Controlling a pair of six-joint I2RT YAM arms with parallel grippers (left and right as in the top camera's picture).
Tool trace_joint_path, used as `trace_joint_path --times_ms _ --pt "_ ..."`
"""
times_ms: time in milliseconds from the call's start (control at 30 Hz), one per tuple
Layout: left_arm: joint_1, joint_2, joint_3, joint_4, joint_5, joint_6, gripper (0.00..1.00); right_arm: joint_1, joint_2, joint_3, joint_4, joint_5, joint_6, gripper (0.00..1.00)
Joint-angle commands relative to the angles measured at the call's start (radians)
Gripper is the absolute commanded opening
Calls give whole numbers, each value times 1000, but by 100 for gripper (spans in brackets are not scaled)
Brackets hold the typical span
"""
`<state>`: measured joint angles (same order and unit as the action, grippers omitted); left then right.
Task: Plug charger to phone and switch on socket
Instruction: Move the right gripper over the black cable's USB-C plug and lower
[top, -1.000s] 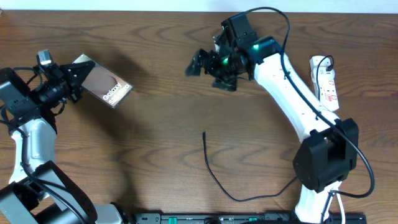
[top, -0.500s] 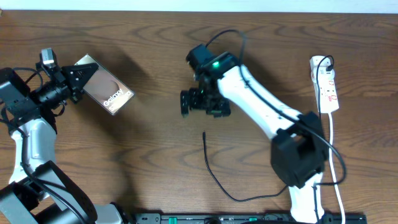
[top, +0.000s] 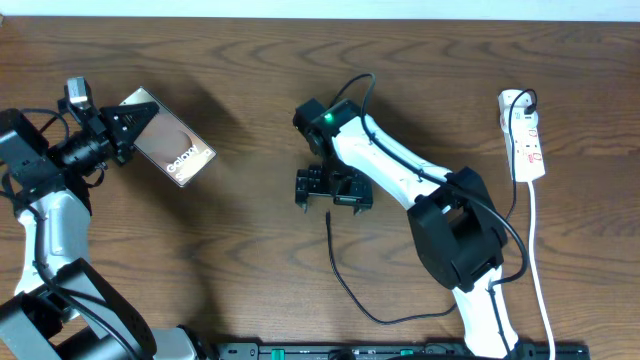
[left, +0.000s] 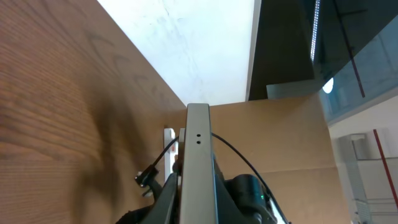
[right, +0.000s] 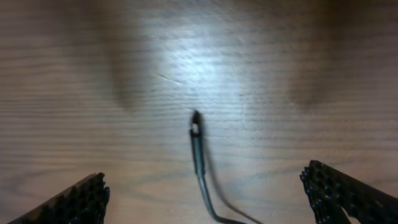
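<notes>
The phone (top: 172, 143), dark brown with white "Galaxy" lettering, is held tilted above the table's left side by my left gripper (top: 118, 131), which is shut on its edge. In the left wrist view the phone's grey edge (left: 198, 168) stands between the fingers. The charger cable (top: 345, 285) lies on the table, its plug tip (top: 329, 215) pointing away. My right gripper (top: 333, 190) is open just above the tip. In the right wrist view the plug tip (right: 196, 121) lies between the wide-apart fingers (right: 208, 196). The white socket strip (top: 524, 135) lies at the far right.
The socket's white lead (top: 534, 250) runs down the right side toward the front edge. A black bar (top: 400, 350) lies along the front edge. Bare wooden table (top: 240, 250) lies between the arms.
My right arm has moved down and toward the front, from the table's back to just above the charger's plug tip. The left gripper and the phone have stayed nearly still.
</notes>
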<state>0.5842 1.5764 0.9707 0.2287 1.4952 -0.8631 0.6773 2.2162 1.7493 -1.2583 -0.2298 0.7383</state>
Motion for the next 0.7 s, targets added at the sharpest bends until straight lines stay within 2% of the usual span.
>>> trace_joint_path --times_ms 0,667 --pt "-1 -1 -5 5 45 16 7 28 1 -50 17 13 55 99" --pt "-1 -1 -5 5 44 18 7 95 1 -82 96 64 77 97"
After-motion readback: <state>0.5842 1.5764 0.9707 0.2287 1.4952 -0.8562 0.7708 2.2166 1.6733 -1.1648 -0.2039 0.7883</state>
